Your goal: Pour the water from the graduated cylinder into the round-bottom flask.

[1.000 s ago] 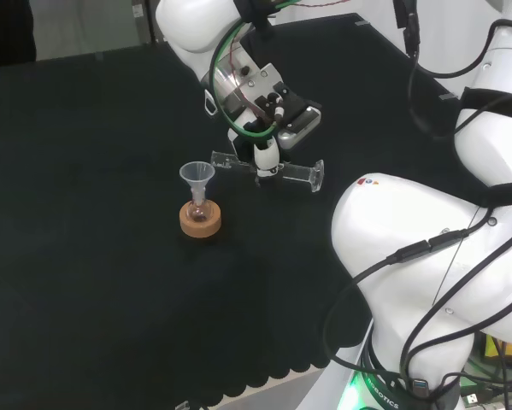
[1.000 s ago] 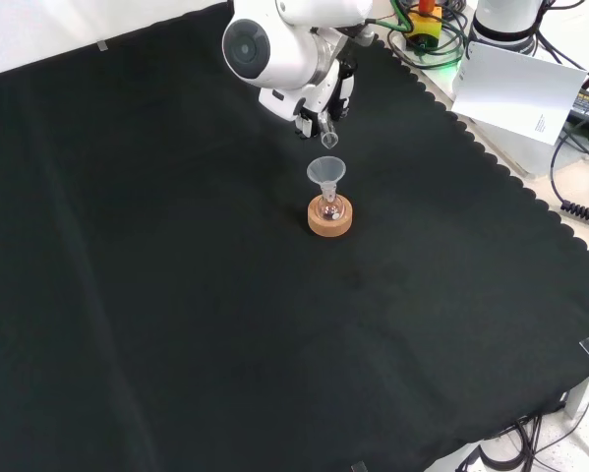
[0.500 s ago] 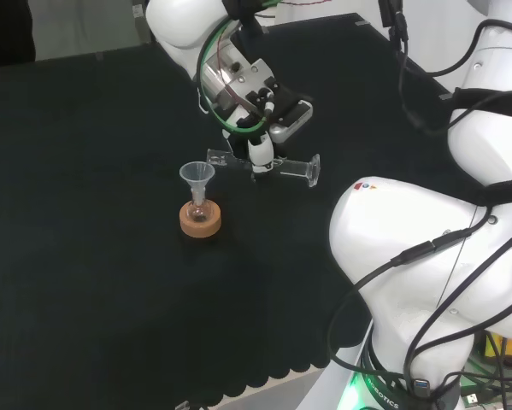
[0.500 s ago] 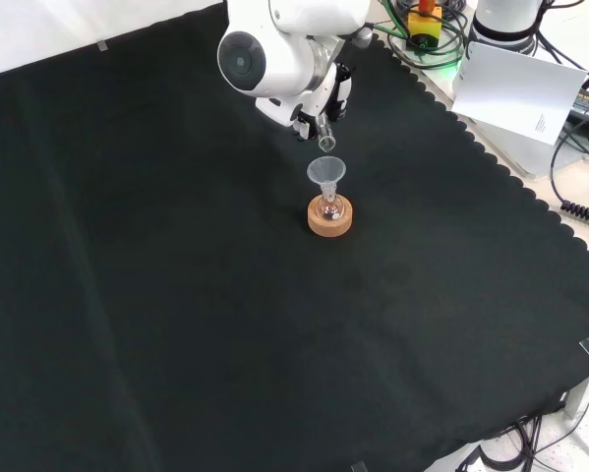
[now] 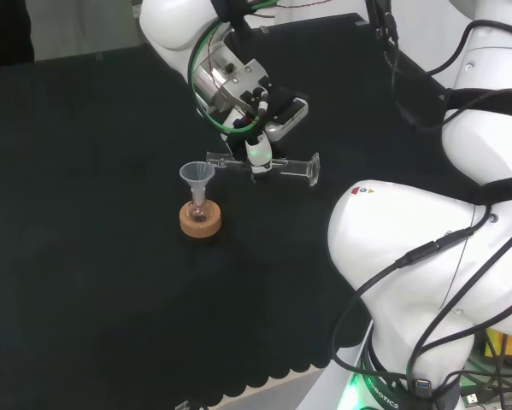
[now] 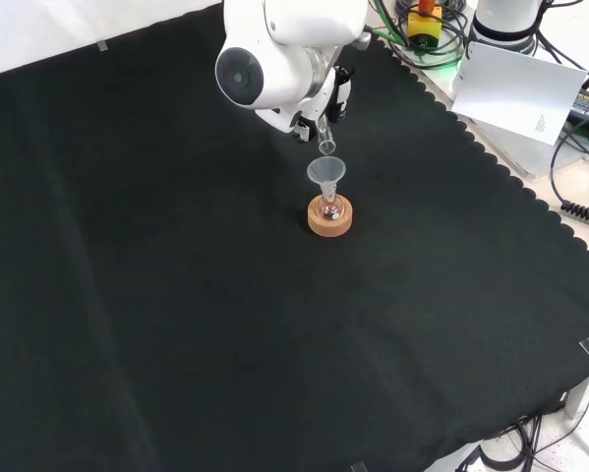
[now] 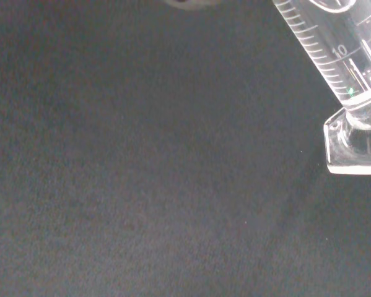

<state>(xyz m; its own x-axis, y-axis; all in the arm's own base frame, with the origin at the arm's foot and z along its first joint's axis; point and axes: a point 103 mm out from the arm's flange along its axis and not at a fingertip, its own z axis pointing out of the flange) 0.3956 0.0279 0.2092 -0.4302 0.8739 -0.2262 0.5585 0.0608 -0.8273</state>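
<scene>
Bench (image 6: pixel 127 295): black cloth, scalloped edge at front view's right, wide bare room around. Flask (image 5: pixel 200 210) with funnel (image 5: pixel 197 174) on cork ring (image 5: pixel 200 221), mid-cloth. Cylinder (image 5: pixel 277 164): level above cloth, mouth near funnel. Hand (image 5: pixel 257 150): fingers curled round cylinder.

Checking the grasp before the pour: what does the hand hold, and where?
The hand holds the graduated cylinder around mid-tube, lying sideways, fingers curled round it.

Clear glossy graduated cylinder (image 7: pixel 334 55), matt black cloth (image 6: pixel 176 295), cork stand (image 5: pixel 201 220)
</scene>
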